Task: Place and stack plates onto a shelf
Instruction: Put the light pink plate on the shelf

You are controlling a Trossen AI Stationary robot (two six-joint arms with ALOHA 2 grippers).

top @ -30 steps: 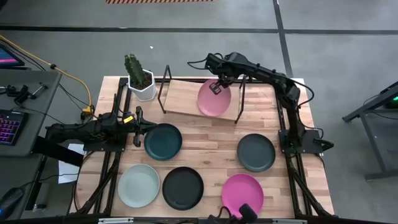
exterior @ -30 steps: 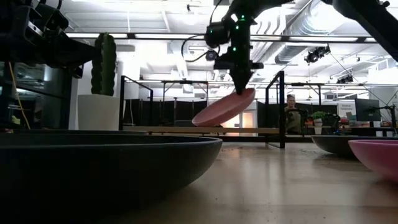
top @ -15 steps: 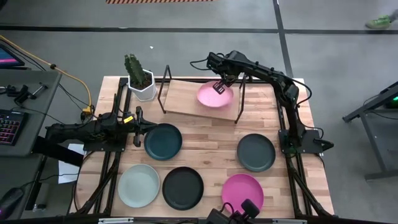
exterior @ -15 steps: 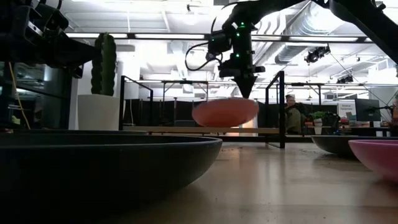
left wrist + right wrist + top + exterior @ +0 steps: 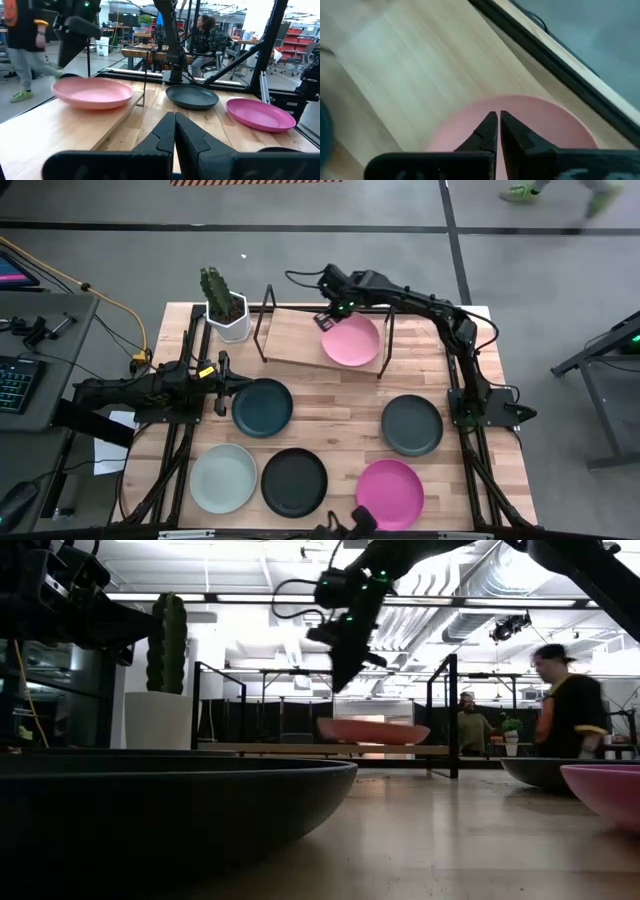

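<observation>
Pink, round and matte, the light pink shallow plate point(image 5: 351, 340) lies flat on the right half of the low light-wood shelf in its black wire frame point(image 5: 290, 335). Your right gripper point(image 5: 331, 313) hangs just above the plate's far-left edge, apart from it, fingers drawn together on nothing — the plate is let go.

The step in hand appears to be clearing away from the shelf. You would do well to lift straight up before swinging back, keeping clear of the frame's upright end, so the plate is not nudged. Leave the shelf's left half free for a second stack.

Your left gripper point(image 5: 222, 380) waits well above the table's left, just beside the dark teal round plate point(image 5: 262, 407), fingers pressed together and empty.

On the tabletop remain the dark grey plate point(image 5: 411, 424), the magenta plate point(image 5: 390, 493), the black plate point(image 5: 294, 481) and the pale mint-white plate point(image 5: 223, 478) — all single, none stacked.

No brand, label or writing can be read anywhere.
</observation>
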